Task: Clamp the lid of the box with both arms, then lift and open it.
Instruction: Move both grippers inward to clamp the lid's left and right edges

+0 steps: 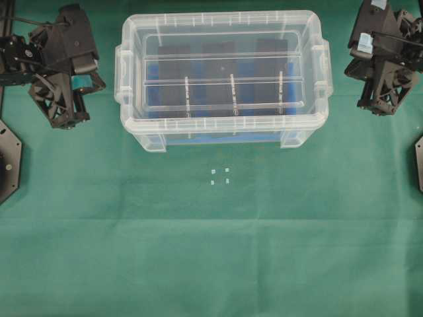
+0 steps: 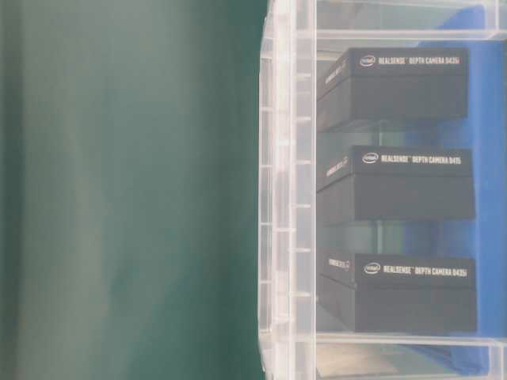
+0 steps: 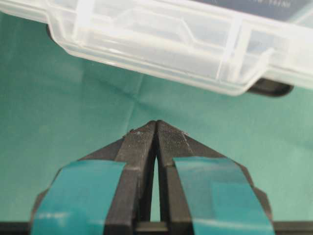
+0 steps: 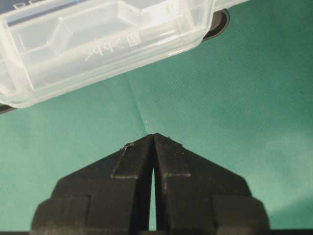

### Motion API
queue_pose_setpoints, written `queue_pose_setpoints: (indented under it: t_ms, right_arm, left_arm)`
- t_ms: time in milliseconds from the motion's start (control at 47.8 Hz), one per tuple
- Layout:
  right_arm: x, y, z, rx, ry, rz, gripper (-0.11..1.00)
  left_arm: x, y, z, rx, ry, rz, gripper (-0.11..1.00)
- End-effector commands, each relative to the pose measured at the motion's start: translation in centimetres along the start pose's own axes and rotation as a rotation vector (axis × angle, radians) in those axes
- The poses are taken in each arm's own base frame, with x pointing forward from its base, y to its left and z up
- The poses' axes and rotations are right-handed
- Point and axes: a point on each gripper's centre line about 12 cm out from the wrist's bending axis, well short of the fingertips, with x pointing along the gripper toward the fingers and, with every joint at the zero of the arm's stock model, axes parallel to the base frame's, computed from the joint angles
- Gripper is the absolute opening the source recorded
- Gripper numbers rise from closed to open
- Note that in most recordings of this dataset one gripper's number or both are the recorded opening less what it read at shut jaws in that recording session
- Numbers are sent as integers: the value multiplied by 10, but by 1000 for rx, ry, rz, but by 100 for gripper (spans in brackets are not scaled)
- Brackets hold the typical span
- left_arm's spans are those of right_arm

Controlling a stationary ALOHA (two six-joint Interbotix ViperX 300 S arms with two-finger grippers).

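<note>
The clear box (image 1: 218, 130) stands at the back middle of the green cloth, and the ribbed clear lid (image 1: 221, 38) lies flat on top of it. Three black blocks (image 2: 396, 182) and a blue floor show through the plastic. My left gripper (image 1: 69, 119) hangs left of the box, apart from it, shut, with nothing between its teal-padded fingers (image 3: 156, 122). To the right of the box my right gripper (image 1: 371, 104) is also shut and empty (image 4: 154, 135). Each wrist view shows a box end lug (image 3: 171, 44) (image 4: 98, 44) a short way ahead of the tips.
Green cloth (image 1: 211, 251) covers the table in front of the box. Several small white markers (image 1: 219, 176) lie on it just ahead of the box. Black mounts (image 1: 6, 158) sit at the left and right edges.
</note>
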Motion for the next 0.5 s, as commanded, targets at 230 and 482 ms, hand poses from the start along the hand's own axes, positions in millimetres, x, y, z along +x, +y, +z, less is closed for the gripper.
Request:
queue_pose_setpoints:
  t_ms: [230, 482]
  right_arm:
    - [-5, -2, 10, -102, -32, -19, 0]
    - [-6, -2, 10, -136, -34, -20, 0]
  left_arm:
    - [-4, 1, 2, 121, 20, -2, 1]
    - [-3, 1, 2, 125, 29, -3, 1]
